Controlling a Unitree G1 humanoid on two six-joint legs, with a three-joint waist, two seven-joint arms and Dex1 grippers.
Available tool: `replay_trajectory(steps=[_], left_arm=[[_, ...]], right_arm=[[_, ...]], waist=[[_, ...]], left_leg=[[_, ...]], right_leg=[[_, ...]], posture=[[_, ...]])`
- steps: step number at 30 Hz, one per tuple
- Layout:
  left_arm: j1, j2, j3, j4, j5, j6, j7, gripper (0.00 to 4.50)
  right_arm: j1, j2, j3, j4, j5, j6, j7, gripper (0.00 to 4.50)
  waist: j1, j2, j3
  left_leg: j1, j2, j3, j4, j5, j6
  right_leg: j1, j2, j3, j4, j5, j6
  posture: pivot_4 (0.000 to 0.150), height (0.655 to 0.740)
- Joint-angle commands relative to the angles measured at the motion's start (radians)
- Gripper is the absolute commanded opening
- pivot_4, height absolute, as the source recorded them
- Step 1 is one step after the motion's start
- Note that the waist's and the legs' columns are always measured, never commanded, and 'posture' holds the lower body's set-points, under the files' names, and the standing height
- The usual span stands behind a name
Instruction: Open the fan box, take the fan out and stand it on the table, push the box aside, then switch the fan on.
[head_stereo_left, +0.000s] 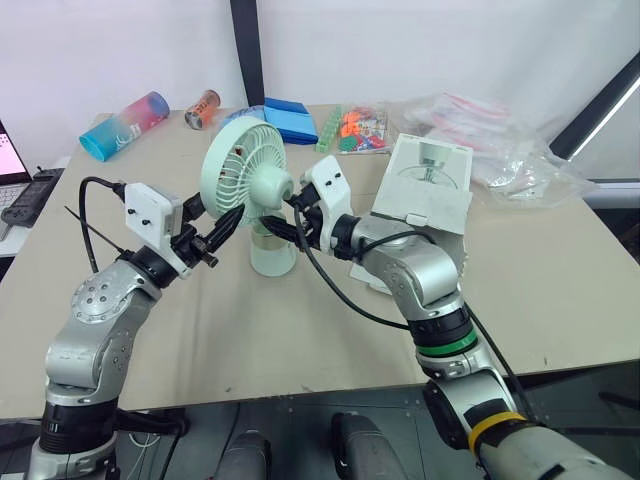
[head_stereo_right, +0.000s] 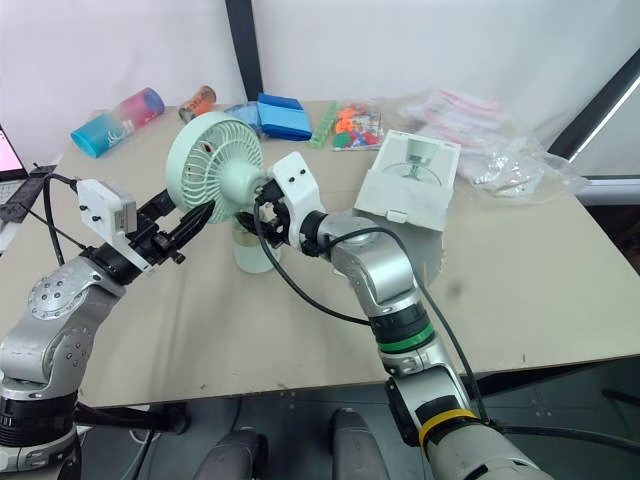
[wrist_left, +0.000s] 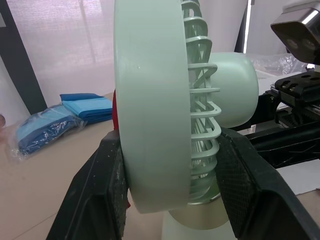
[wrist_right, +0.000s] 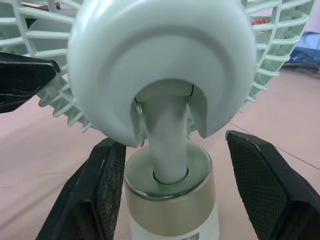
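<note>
The fan stands upright on the surface on its round base, caught between the two sets of fingers. The left fingers are clamped on the fan's head, one pressed to the front rim of the ring and the other against the ribs of the back grille, so the lower edge of the head sits between them. The right fingers are spread apart on either side of the neck and the gold-banded top of the base. One finger is close beside the base and the other stands clear of it with an open gap. The domed motor housing hangs just above them. The two sets of fingers point at each other, with the fan's head and stem between their tips. The white fan box lies on the surface behind the right fingers, beside that arm's forearm, on the side away from the left fingers. Its printed flap is raised. Far beyond both sets of fingers, along the back edge of the surface, lie a blue and pink tumbler, a can, blue packets and crumpled clear bags
</note>
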Motion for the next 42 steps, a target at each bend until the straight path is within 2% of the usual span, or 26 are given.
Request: replay_trajectory(steps=[1,4,5,7,8,18,22,28,34,36,39,41,42], left_arm=[[-0.019,-0.006,0.019,-0.03,-0.001,-0.043,-0.001,2.03],[-0.025,-0.008,0.02,-0.032,-0.002,-0.039,-0.003,2.03],[-0.026,-0.009,0.02,-0.031,-0.002,-0.039,-0.004,2.03],[-0.029,-0.01,0.019,-0.031,-0.003,-0.038,-0.005,2.03],[-0.03,-0.011,0.019,-0.031,-0.003,-0.038,-0.005,2.03],[-0.035,-0.016,0.016,-0.043,-0.007,-0.029,0.001,2.03],[-0.032,-0.018,0.015,-0.045,-0.006,-0.026,0.004,2.03],[-0.025,-0.027,0.015,-0.061,-0.027,0.0,0.015,2.03],[0.006,0.009,0.013,-0.075,-0.069,0.084,-0.022,2.03],[0.011,0.019,0.021,-0.082,-0.106,0.123,-0.03,2.97],[0.019,0.039,0.038,-0.099,-0.163,0.165,-0.05,3.47],[0.025,0.051,0.059,-0.105,-0.18,0.174,-0.056,4.02],[0.028,0.059,0.071,-0.106,-0.188,0.177,-0.06,4.45]], right_arm=[[-0.025,0.006,-0.008,-0.019,0.0,-0.019,0.0,3.23],[-0.023,0.007,-0.005,-0.018,-0.002,-0.021,-0.001,3.23],[-0.022,0.008,-0.004,-0.018,-0.003,-0.021,-0.001,2.71],[-0.021,0.008,-0.002,-0.017,-0.005,-0.02,-0.001,2.1],[-0.02,0.009,-0.002,-0.017,-0.005,-0.019,-0.001,1.52],[-0.019,0.011,0.004,-0.007,-0.013,-0.018,0.002,1.52],[-0.018,0.015,0.005,-0.004,-0.017,-0.021,0.003,0.46],[-0.018,0.024,0.005,-0.003,-0.021,-0.02,-0.001,0.46],[-0.019,0.028,-0.004,0.014,-0.024,-0.03,-0.005,0.46],[-0.019,0.031,-0.011,0.022,-0.023,-0.033,-0.01,0.4],[-0.018,0.032,-0.019,0.037,-0.026,-0.042,-0.014,0.4],[-0.018,0.032,-0.023,0.045,-0.028,-0.047,-0.017,0.4],[-0.018,0.031,-0.025,0.047,-0.028,-0.049,-0.018,0.4]], waist=[[0.0,0.0,0.0],[0.0,0.0,0.0],[0.0,0.0,0.0],[0.0,0.0,0.0],[0.0,0.0,0.0],[0.0,0.0,0.0],[0.0,0.0,0.0],[0.0,0.0,0.0],[-0.001,0.0,0.0],[-0.001,0.0,0.0],[0.0,0.0,0.0],[-0.001,0.0,0.0],[-0.001,0.0,0.0]], left_leg=[[0.0,0.0,0.0,0.0,0.0,0.0],[0.0,0.0,0.0,0.0,0.0,0.0],[0.0,0.0,0.0,0.0,0.0,0.0],[0.0,0.0,0.0,0.0,0.0,0.0],[0.0,0.0,0.0,0.0,0.0,0.0],[0.0,0.0,0.0,0.0,0.0,0.0],[0.0,0.0,0.0,0.0,0.0,0.0],[0.0,0.0,0.0,0.0,0.0,0.0],[0.0,0.0,0.0,0.0,0.0,0.0],[0.001,0.0,0.0,0.0,0.0,0.0],[0.001,0.0,0.0,0.0,0.0,0.0],[0.001,0.0,0.0,0.0,0.0,0.0],[0.001,0.0,0.0,0.0,0.0,0.0]], right_leg=[[0.0,0.0,0.0,0.0,0.0,0.0],[0.0,0.0,0.0,0.0,0.0,0.0],[0.0,0.0,0.0,0.0,0.0,0.0],[0.0,0.0,0.0,0.0,0.0,0.0],[0.0,0.0,0.0,0.0,0.0,0.0],[0.0,0.0,0.0,0.0,0.0,0.0],[0.0,0.0,0.0,0.0,0.0,0.0],[0.0,0.0,0.0,0.0,0.0,0.0],[0.0,0.0,0.0,0.0,0.0,0.0],[0.0,0.0,0.0,0.0,0.0,0.0],[0.0,0.0,0.0,0.001,0.0,0.0],[0.0,0.0,0.0,0.0,0.0,0.0],[0.0,0.0,0.0,0.001,0.0,0.0]], posture=[[0.15,0.74],[0.15,0.74],[0.15,0.74],[0.15,0.74],[0.15,0.74],[0.15,0.74],[0.15,0.74],[0.15,0.74],[0.15,0.74],[0.15,0.74],[0.15,0.74],[0.15,0.74],[0.15,0.74]])
